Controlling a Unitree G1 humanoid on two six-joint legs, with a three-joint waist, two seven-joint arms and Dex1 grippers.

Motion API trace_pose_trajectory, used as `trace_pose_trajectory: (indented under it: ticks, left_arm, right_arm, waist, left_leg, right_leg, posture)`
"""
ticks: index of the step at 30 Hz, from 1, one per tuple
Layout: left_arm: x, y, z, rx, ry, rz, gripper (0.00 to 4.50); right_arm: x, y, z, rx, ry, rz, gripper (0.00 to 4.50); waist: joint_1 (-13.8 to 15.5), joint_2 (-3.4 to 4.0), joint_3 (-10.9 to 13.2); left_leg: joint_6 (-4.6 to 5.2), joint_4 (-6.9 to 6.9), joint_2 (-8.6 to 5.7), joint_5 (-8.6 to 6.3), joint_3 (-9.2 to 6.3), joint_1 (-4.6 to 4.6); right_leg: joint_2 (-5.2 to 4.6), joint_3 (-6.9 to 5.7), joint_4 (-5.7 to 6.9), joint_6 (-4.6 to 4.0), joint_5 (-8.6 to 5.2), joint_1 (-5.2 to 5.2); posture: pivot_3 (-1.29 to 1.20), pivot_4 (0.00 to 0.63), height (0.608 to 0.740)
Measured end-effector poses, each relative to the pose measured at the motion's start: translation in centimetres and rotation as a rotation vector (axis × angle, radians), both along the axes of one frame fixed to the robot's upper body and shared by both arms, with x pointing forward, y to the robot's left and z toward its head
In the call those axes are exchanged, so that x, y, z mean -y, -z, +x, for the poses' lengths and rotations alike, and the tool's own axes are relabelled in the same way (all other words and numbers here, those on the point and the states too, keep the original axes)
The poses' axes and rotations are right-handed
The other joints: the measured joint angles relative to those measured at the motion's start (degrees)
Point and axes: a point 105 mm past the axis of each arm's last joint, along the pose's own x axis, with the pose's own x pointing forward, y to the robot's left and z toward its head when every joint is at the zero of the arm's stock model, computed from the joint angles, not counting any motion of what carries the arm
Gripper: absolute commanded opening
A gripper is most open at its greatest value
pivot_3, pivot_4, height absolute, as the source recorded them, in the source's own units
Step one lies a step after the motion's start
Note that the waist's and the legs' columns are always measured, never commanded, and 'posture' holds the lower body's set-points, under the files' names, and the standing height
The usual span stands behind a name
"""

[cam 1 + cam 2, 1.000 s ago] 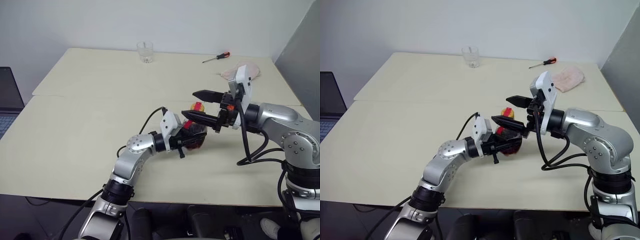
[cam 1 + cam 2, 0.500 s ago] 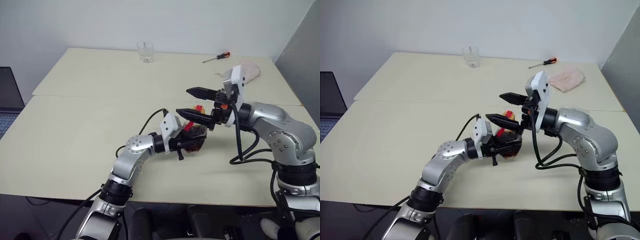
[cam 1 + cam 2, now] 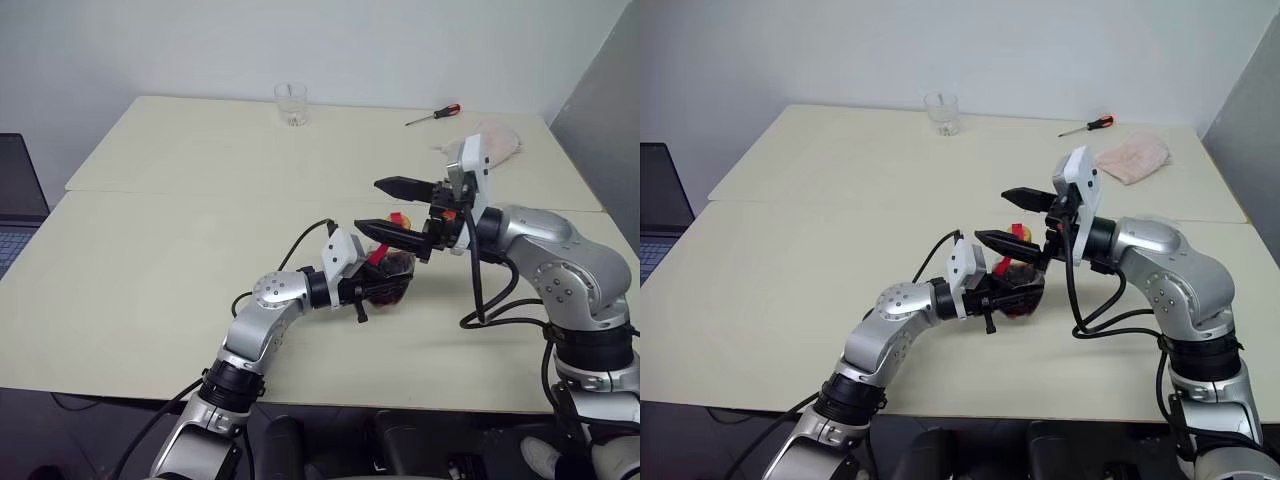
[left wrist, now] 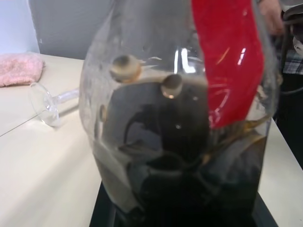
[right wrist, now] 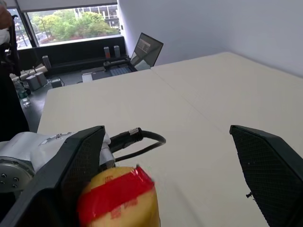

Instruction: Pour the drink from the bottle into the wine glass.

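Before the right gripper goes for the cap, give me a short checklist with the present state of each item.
1. Bottle held by left gripper: ok, shut on its body.
2. Right gripper open: ok, fingers spread either side of the cap.
3. Cap on the bottle: ok, yellow-and-red cap in place.
4. Drink inside the bottle: ok, dark liquid fills the lower body.
5. Wine glass upright to receive the drink: not ok, it lies on its side on the table.
6. Cap tightness: cannot tell.
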Motion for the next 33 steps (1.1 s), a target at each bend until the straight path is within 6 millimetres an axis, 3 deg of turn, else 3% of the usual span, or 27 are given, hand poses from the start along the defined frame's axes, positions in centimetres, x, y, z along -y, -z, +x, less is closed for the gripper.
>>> trace_pose_trajectory:
  ticks: [16, 26, 27, 33]
  left_arm:
    - [0.0, 0.1, 0.0, 0.003, -0.001, 0.008, 0.9]
    - [0.0, 0.2, 0.2, 0.001, -0.007, 0.009, 0.9]
    - [0.0, 0.2, 0.2, 0.001, -0.007, 0.013, 0.9]
    - [0.2, 0.5, 0.2, -0.003, -0.007, 0.022, 0.9]
  right_arm:
    - [1.8, 0.7, -0.9, -0.01, 0.02, -0.02, 4.5]
    - [1.1, 0.8, -2.0, -0.014, -0.034, -0.032, 1.44]
    - [1.2, 0.9, -2.1, -0.013, -0.036, -0.039, 1.28]
    - [1.5, 1.1, -2.1, -0.021, -0.031, -0.051, 1.28]
  waist:
    - [0.0, 0.0, 0.0]
    - [0.0, 0.0, 0.0]
    - [0.0, 0.0, 0.0]
    - [0.0, 0.0, 0.0]
  left_leg:
    - [0.0, 0.01, -0.01, 0.0, 0.0, 0.01]
    - [0.0, 0.01, -0.01, 0.0, 0.0, 0.01]
    - [0.0, 0.02, -0.02, 0.0, 0.0, 0.01]
    - [0.0, 0.02, -0.01, 0.0, 0.0, 0.01]
  right_leg:
    - [0.0, 0.0, 0.0, 0.0, 0.0, 0.01]
    - [0.0, -0.01, 0.01, 0.0, 0.0, 0.01]
    - [0.0, -0.01, 0.0, 0.0, 0.0, 0.01]
    - [0.01, -0.01, 0.01, 0.0, 0.0, 0.02]
  posture:
    - [0.0, 0.15, 0.74]
    - [0.0, 0.15, 0.74]
    - [0.0, 0.15, 0.74]
    - [0.0, 0.15, 0.74]
